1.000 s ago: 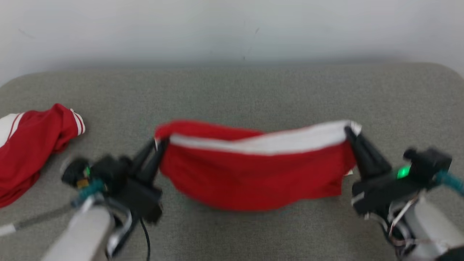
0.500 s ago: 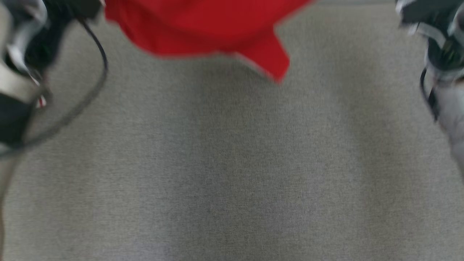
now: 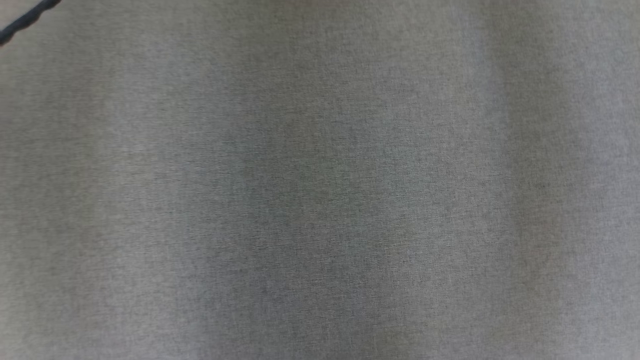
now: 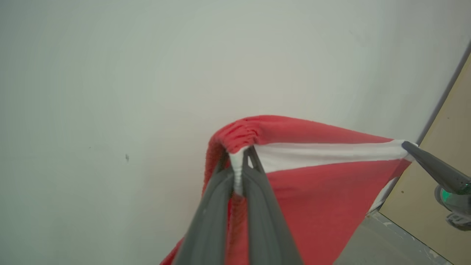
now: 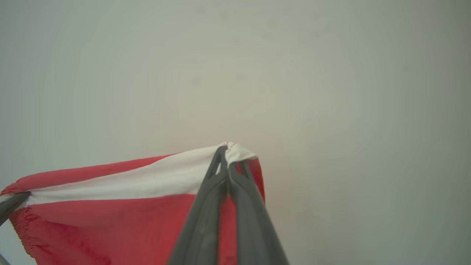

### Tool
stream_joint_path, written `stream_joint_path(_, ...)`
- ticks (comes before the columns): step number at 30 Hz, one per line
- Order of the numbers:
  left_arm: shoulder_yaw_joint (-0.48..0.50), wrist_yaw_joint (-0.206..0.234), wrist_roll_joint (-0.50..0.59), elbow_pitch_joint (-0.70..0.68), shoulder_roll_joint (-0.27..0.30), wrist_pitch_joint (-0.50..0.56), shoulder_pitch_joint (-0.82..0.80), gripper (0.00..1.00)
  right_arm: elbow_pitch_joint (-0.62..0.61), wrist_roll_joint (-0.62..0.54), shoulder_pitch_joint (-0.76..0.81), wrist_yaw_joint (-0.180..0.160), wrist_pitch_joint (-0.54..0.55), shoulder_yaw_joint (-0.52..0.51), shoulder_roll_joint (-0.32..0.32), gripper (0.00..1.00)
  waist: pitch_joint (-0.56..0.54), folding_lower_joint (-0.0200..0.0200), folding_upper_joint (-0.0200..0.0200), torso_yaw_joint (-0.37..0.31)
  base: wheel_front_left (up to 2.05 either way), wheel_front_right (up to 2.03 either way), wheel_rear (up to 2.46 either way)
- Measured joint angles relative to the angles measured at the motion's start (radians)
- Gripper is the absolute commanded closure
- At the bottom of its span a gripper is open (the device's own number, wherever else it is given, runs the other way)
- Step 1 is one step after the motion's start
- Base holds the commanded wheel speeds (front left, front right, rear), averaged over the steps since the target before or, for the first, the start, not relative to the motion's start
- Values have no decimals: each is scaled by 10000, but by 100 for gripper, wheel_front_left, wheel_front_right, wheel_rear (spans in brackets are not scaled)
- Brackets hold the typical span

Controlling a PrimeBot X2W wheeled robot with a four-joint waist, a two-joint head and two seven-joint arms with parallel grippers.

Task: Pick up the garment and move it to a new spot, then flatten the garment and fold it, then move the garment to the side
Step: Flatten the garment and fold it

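Left gripper [image 4: 237,162] and right gripper [image 5: 228,154] are hanging before the plain pale wall [image 4: 110,73]. Under the head camera the grey woven-cloth table [image 3: 320,200] is showing blurred. Between the grippers the red fabric garment [image 4: 323,198] is stretching in the air, each gripper pinching one upper corner with its dark fingers pressed together. Its white band [image 4: 323,154] is running along the top edge. A thin dark line [image 3: 25,20], perhaps a cable, is crossing the head view's top left corner.

place: bare, lab-like room | evidence: plain white wall [image 4: 110,73], grey fabric work surface [image 3: 320,200], tan panel [image 4: 445,173]
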Motion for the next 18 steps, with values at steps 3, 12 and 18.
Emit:
stream_joint_path(3,-311,2,-196,92,-15,-174,-225,100,46,61,-190,0,-157,209,-81,100,171,-2,-1,-129,0,0,0)
stream_joint_path(12,-1379,2,-989,-127,330,-863,95,100,-65,700,418,0,-508,970,-639,100,314,-3,-1,-460,0,0,0)
stream_joint_path(18,-2163,2,-1170,-1285,991,-1820,1604,100,-945,1243,1841,0,-825,1615,-1189,100,-44,-5,-2,-556,0,0,0)
